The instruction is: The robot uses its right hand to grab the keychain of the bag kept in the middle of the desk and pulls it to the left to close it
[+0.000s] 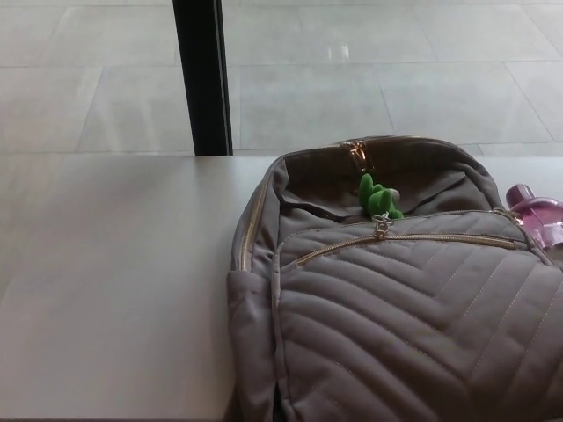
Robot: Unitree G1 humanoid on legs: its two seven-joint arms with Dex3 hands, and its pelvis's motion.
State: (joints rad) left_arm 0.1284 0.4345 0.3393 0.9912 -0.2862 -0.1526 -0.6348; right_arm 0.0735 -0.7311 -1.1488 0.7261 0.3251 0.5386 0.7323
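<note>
Keychain [380, 199], a small bright-green figure, lies on the upper front of the quilted taupe bag [413, 308], just above a gold zipper pull [381, 231]. The bag fills the right half of the desk [114, 281]. Neither robot hand is in view, so their grip cannot be told.

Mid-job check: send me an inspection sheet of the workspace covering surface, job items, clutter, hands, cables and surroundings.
Surface: pale desk, with the bag on its right half.
Job's things: grey quilted bag lies front up and its top looks open. The green keychain rests on it near the top, just above the front pocket zip.
Clutter: pink bottle against the bag's right side, partly cut off by the picture edge.
Hands: neither in view.
Cables: nothing seen.
Surroundings: black post behind the desk; tiled floor beyond.
</note>
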